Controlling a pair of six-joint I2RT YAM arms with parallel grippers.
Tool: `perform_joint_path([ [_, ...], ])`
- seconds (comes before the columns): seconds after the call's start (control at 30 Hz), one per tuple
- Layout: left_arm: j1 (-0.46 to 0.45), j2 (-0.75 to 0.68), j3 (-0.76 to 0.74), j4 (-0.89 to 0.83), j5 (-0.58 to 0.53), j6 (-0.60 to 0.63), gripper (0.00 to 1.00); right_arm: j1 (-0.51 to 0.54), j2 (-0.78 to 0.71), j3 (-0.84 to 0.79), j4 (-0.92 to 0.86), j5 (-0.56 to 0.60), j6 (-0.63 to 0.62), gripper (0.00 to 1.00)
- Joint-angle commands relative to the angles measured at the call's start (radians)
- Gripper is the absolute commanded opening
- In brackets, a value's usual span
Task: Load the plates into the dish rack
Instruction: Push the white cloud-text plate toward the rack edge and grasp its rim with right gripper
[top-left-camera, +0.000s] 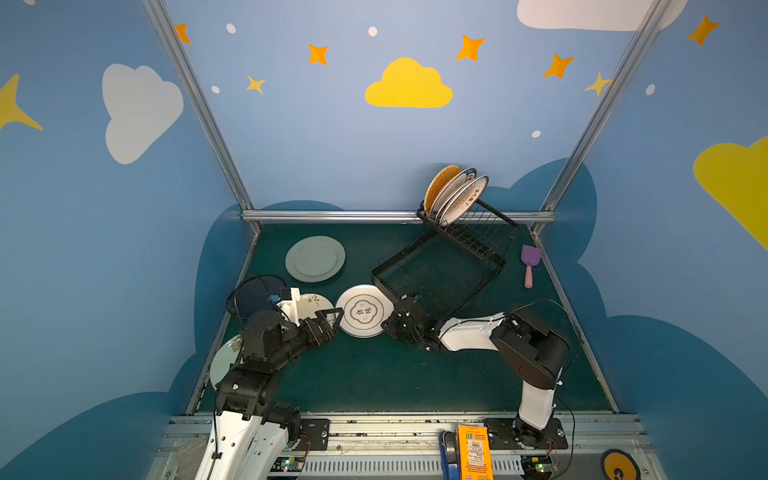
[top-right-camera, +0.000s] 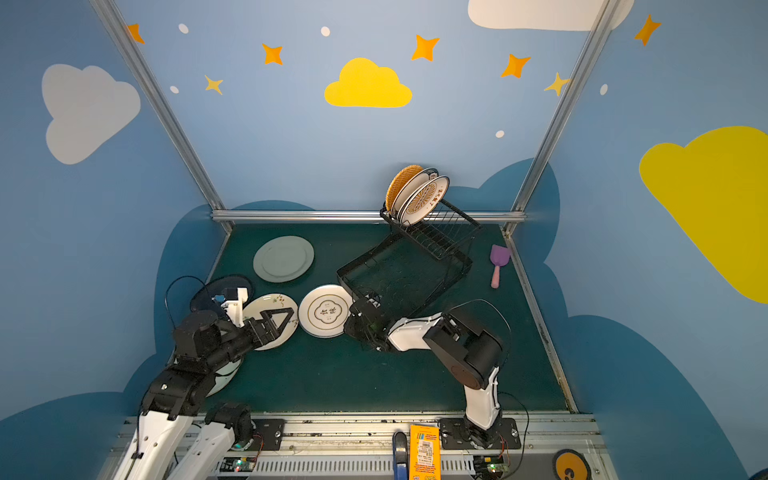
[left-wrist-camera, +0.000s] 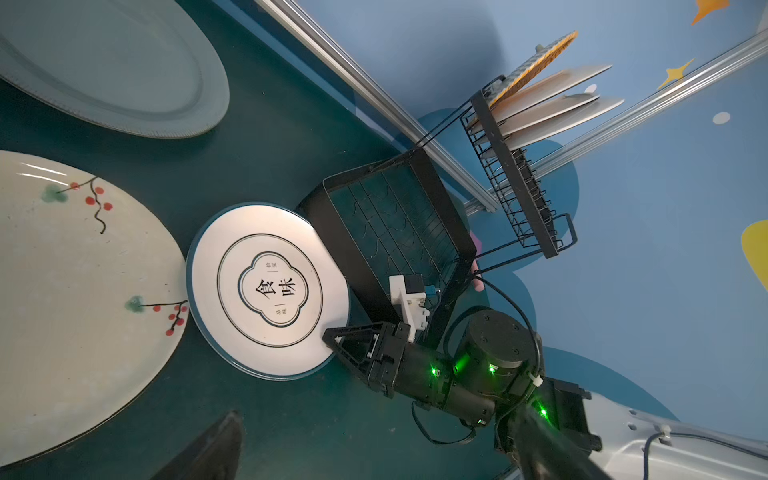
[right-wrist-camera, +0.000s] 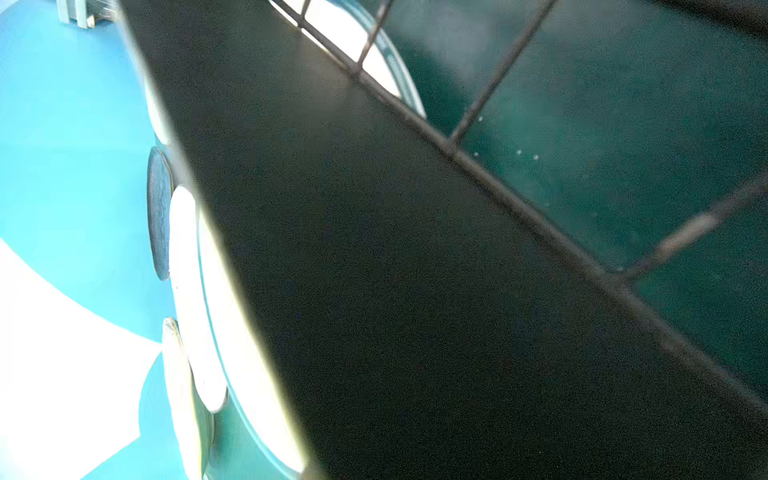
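Note:
A white plate with a black flower outline (top-left-camera: 363, 311) (top-right-camera: 326, 311) (left-wrist-camera: 266, 286) lies flat beside the dish rack (top-left-camera: 395, 253) (top-right-camera: 361, 253) (left-wrist-camera: 345, 266). My right gripper (top-left-camera: 388, 322) (top-right-camera: 353, 316) (left-wrist-camera: 332, 340) is pinched on that plate's near-right rim, hard against the rack's black tray wall (right-wrist-camera: 374, 249), which fills the right wrist view. Four plates (top-left-camera: 457, 195) (top-right-camera: 417, 193) (left-wrist-camera: 548, 95) stand in the raised slots. My left gripper (top-left-camera: 332, 320) (top-right-camera: 282, 320) hovers open over a cream plate with red berries (top-left-camera: 313, 303) (left-wrist-camera: 75, 291).
A grey-green plate (top-left-camera: 315, 258) (top-right-camera: 284, 258) lies further back. A navy plate (top-left-camera: 253, 295) and a mint plate (top-left-camera: 222, 361) are partly hidden by the left arm. A purple scoop (top-left-camera: 530, 262) lies at the right wall. An orange box (top-left-camera: 473, 451) stands on the front rail.

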Motion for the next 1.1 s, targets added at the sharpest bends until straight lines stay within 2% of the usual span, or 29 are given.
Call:
perform_joint_path([
  [0.0, 0.004, -0.015, -0.01, 0.01, -0.013, 0.003, 1.0, 0.011, 0.053, -0.012, -0.121, -0.033, 0.03, 0.21],
  [0.33, 0.003, -0.02, -0.009, 0.007, -0.025, 0.008, 1.0, 0.008, 0.021, -0.033, -0.15, -0.031, 0.03, 0.14],
  [0.67, 0.004, -0.029, -0.008, 0.003, -0.03, 0.016, 1.0, 0.016, -0.047, -0.091, -0.189, -0.034, 0.029, 0.13],
  [1.07, 0.004, -0.023, -0.008, -0.01, -0.055, 0.0, 1.0, 0.045, -0.148, -0.161, -0.204, -0.046, -0.031, 0.04],
])
